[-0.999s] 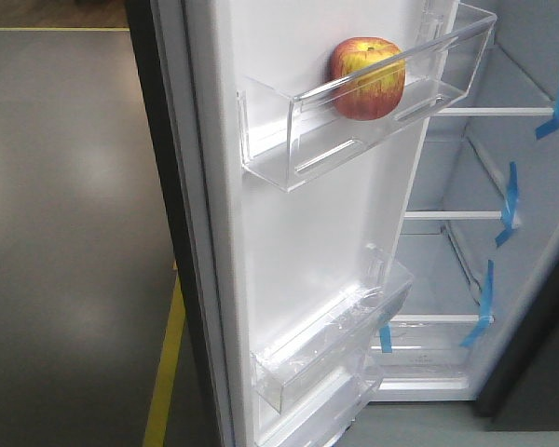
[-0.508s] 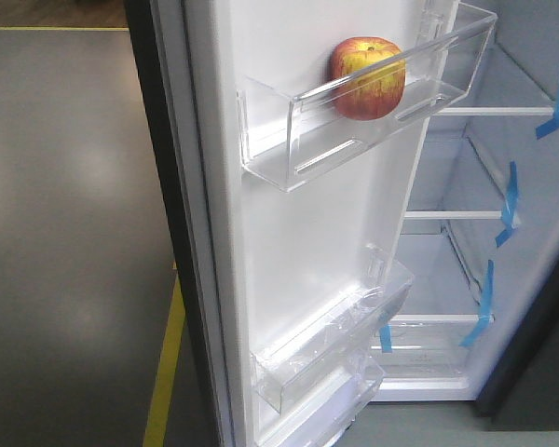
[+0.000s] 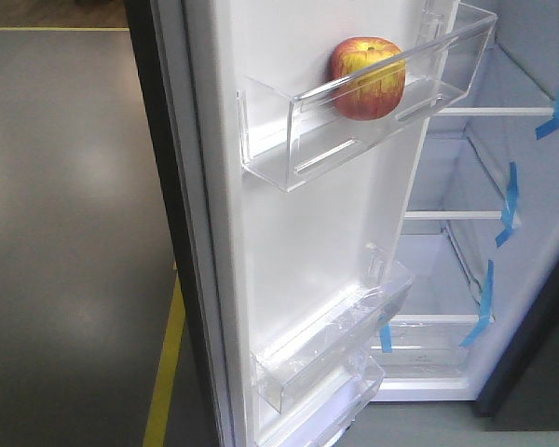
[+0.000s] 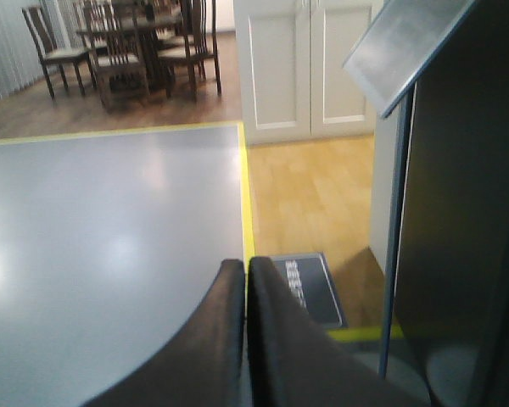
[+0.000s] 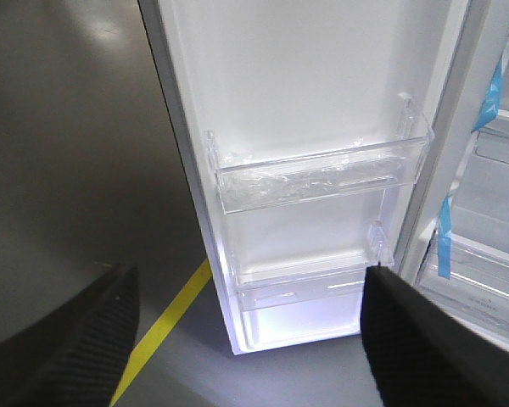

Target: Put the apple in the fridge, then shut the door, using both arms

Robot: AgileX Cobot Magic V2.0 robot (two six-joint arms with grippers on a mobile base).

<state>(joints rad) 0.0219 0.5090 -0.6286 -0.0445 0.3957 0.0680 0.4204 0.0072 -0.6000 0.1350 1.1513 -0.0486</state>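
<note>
The apple (image 3: 367,78) sits upright in the clear upper bin (image 3: 289,168) on the white inner face of the door (image 3: 307,251), around the bin's middle, with nothing touching it. The door stands wide open. To its right is the fridge (image 3: 447,270), its white shelves marked with blue tape strips (image 3: 509,205). Further down the door, two lower bins (image 5: 322,182) hold nothing I can make out.

I judge the placing step done, with the apple stowed in the door rather than on a shelf, which leaves the closing.

The right pincer (image 5: 248,275) is released, its fingers spread wide and holding nothing. It faces the door's lower inner face from well above the grey floor (image 3: 74,233) and its yellow line (image 3: 163,372). The left pincer (image 4: 246,267) is clenched on nothing, its fingers pressed together. It points across the floor, with a dark panel to its right that is probably the door's outer face.

The next move is a push on the outer face, swinging the door to the right toward the fridge. The left pincer seems better placed for that. The right pincer is on the inner side and should draw clear first, or the closing door could trap it. A gentle swing would keep the apple from rolling along its bin.
</note>
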